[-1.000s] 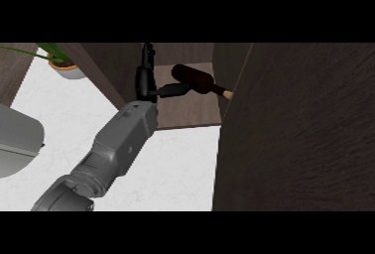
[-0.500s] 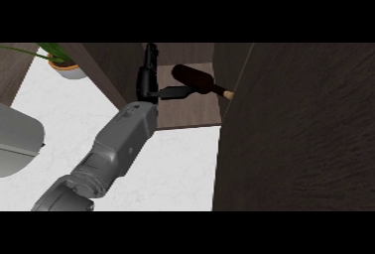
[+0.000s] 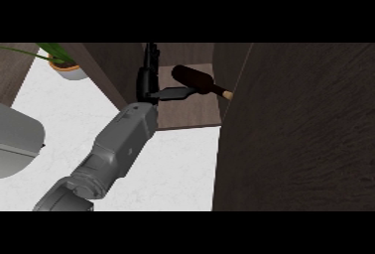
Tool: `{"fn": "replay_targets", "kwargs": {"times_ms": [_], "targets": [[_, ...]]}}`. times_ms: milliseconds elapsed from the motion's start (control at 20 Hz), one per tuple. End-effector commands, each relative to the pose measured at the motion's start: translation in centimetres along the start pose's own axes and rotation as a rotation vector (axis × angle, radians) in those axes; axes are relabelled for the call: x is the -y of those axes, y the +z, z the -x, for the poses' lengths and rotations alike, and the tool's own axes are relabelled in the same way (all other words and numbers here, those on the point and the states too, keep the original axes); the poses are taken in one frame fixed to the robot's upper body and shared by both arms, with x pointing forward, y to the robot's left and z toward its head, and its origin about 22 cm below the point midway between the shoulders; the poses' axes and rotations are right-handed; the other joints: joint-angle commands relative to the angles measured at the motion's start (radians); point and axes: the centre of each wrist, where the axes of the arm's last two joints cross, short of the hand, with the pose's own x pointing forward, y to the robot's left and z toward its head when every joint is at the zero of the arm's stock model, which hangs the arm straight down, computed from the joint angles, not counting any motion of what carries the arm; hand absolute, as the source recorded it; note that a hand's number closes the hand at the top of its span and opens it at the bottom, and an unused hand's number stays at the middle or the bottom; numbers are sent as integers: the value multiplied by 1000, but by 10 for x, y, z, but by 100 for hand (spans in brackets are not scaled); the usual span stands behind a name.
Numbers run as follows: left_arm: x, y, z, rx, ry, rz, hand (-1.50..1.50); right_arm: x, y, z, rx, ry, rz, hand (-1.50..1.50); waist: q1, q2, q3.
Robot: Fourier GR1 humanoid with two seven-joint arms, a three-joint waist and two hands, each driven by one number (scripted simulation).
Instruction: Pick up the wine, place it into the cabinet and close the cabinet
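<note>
Lying on its side inside the cabinet (image 3: pixel 194 111), the wine (image 3: pixel 196 81) rests on the brown wooden shelf, with its pale cork end pointing right and near. It is a dark, smooth, round bottle, fat in the body and thin at the neck. It is likely glass, so it would be hard, a bit heavy, slippery, and could break if it falls. It could also roll, because it is round. The best place to hold it would be around the fat middle, not the thin neck.

One grey arm comes up from the near left, and its black hand (image 3: pixel 162 93) is at the shelf. One finger (image 3: pixel 176 93) sticks out straight to the right and touches the bottle's side. The rest of the hand points far and looks straight too, so it seems open and is not holding the bottle. Which arm this is, I judge the left one, since it comes in on the left.

A big dark wooden door (image 3: pixel 300 129) fills the right side and looks open. The white counter (image 3: pixel 176 163) is smooth like stone. A small potted plant (image 3: pixel 62 62) sits far left
</note>
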Motion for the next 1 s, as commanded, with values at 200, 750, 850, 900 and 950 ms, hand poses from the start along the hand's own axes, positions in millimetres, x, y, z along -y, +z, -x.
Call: {"fn": "replay_targets", "kwargs": {"times_ms": [200, 750, 850, 900, 950], "targets": [[-11, 16, 14, -47, 55, -38, -150, 4, 5, -2, 9, -16, 14, -150, 21, -11, 1], [11, 59, 16, -63, 66, 12, -150, 2, 21, -17, 16, -2, 40, -150, 32, -20, 1], [11, 95, 25, -81, 72, 24, -150, 1, 7, -16, -8, 14, 41, -150, 60, -25, 1], [35, 82, 3, -77, 89, 28, -150, 3, 9, -12, -14, 3, 52, -150, 54, -22, 1], [37, 87, -3, -81, 107, 26, -150, -1, 15, -10, -1, -2, 83, -150, 73, -26, 2]]}}
